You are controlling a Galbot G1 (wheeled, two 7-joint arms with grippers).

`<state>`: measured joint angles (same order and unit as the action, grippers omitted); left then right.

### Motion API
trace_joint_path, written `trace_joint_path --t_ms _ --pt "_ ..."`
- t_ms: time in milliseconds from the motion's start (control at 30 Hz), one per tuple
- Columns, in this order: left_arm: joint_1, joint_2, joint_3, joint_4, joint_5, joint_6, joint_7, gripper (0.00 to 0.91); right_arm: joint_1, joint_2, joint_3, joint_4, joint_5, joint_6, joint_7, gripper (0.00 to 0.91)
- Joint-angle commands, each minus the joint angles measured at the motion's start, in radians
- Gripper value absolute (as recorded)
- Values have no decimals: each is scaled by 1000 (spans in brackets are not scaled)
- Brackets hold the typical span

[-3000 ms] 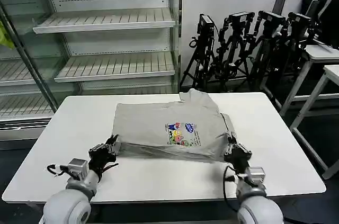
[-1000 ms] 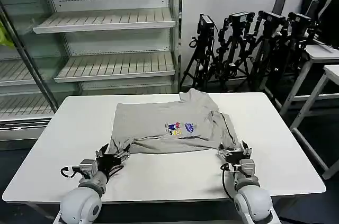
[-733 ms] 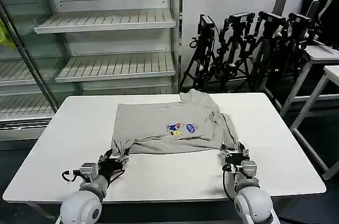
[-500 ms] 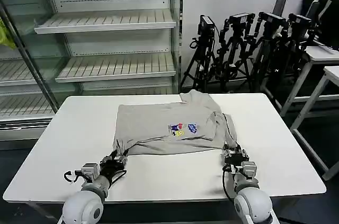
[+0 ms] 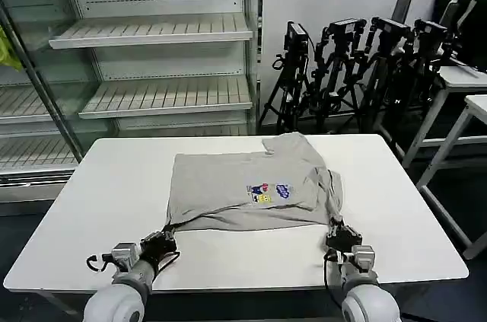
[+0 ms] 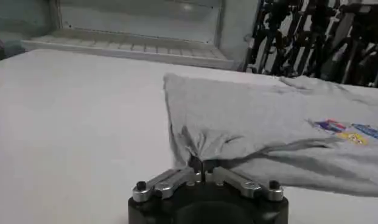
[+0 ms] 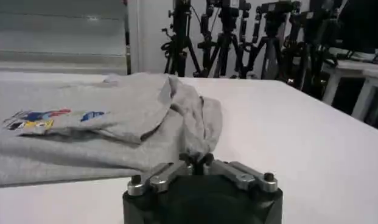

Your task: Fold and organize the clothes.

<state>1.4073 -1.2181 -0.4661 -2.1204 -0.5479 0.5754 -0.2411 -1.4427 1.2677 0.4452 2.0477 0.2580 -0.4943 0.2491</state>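
partly folded: t-shirt (image 5: 247, 189) flat on table (image 5: 114, 185); left gripper (image 5: 161, 242) and right gripper (image 5: 341, 234), jaws clamped on its 6 o'clock corners; final folds remain.

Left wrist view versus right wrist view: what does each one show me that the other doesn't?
Left wrist view alone: the left end effector shut on the T-shirt at a bunched near corner, and the shelving beyond the table. Right wrist view alone: the right end effector shut on the shirt's other near corner below a rumpled sleeve, with tripods behind. Both: the shirt's cartoon print and the white tabletop.
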Motion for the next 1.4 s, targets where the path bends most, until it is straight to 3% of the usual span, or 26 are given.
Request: trace_joint_path --t_ms 33,333,367,400,433,467,700,967,1167,1400 --pt "233 -25 -56 -230 48 1 1 10 -202 -11 28 194 -10 12 -5 0" --pt "351 -36 -80 -309 124 1 1 10 -336 -28 85 283 -18 8 -11 0" --pt "359 -35 -80 -309 124 1 2 202 -343 -29 87 288 -21 6 -12 363" --pt "360 -35 -80 -308 123 1 3 464 -345 -31 87 289 -25 6 -14 907" --pt "357 -35 -78 -308 123 2 4 766 -342 -31 89 290 -30 7 -15 907" --pt "348 -34 -78 -307 122 2 5 907 -335 -28 90 291 -33 9 -12 907" --pt "301 -16 -97 -347 116 1 16 907 -273 -39 119 326 -27 34 -9 907" --pt "155 58 -116 -307 19 0 26 907 -47 -94 137 259 44 20 0 907" --pt "-33 104 -71 -172 -61 1 -2 907 245 -116 34 73 89 -22 23 907" --pt "-306 129 30 121 -127 3 -42 907 600 -66 -135 -228 93 -70 49 907"
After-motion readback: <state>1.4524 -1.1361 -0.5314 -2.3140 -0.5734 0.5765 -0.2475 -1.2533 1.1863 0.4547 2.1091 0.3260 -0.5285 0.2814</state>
